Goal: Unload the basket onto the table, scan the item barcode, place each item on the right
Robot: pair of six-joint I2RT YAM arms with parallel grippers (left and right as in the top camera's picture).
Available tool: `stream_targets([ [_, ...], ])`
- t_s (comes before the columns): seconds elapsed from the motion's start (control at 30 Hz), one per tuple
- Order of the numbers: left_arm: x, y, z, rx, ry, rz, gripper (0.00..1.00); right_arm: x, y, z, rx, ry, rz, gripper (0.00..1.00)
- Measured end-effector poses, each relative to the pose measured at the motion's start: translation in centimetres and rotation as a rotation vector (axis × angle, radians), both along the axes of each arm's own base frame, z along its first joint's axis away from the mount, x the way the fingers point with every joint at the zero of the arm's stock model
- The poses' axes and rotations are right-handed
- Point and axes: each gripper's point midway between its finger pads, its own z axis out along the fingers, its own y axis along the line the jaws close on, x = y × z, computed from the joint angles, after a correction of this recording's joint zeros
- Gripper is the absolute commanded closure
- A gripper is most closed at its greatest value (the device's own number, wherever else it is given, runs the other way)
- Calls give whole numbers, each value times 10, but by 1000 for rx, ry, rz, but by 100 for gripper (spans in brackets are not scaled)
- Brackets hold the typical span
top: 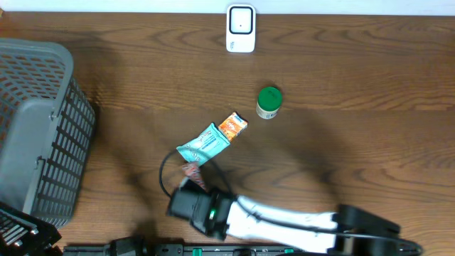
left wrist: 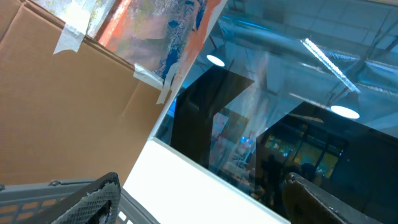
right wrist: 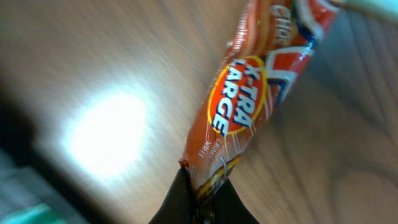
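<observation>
1. Nearest, at 6 o'clock on the counter (top: pixel 370 107): right gripper (right wrist: pixel 200 191) pressed together on the end seal of the orange snack wrapper (right wrist: pixel 239 106), probably to leave the printed length free for its barcode.
2. Right arm laid low along the near edge, reaching toward 9 o'clock, fingers aimed at 12.
3. Left gripper (left wrist: pixel 199 210) at 7 o'clock, spread and empty, tipped upward, seemingly kept clear.
4. Just beside the wrapper toward 1 o'clock: teal packet (top: pixel 206 144), small orange packet (top: pixel 232 125), green-lidded jar (top: pixel 269 102).
5. Farthest, at 12 o'clock: white scanner (top: pixel 241 28), well apart from the wrapper.

Right gripper (right wrist: pixel 200 190) clamped, left gripper (left wrist: pixel 202 190) spread
</observation>
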Motion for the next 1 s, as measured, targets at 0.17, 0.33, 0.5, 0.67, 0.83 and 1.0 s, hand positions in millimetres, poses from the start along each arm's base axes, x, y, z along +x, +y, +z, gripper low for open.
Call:
stream_targets([
  [0.17,0,0,0,0,0,0,16,13,23,76,333,301,-15,99],
  [0.33,0,0,0,0,0,0,16,50,2,94,561,587,-92,99],
  [0.5,0,0,0,0,0,0,16,70,-25,64,652,893,-241,99],
  [0.67,0,0,0,0,0,0,16,87,-34,48,774,1123,-320,99],
  [0.83,0,0,0,0,0,0,16,100,-41,44,858,1238,-364,99],
  [1.0,0,0,0,0,0,0,16,115,-55,35,882,1269,-446,99],
])
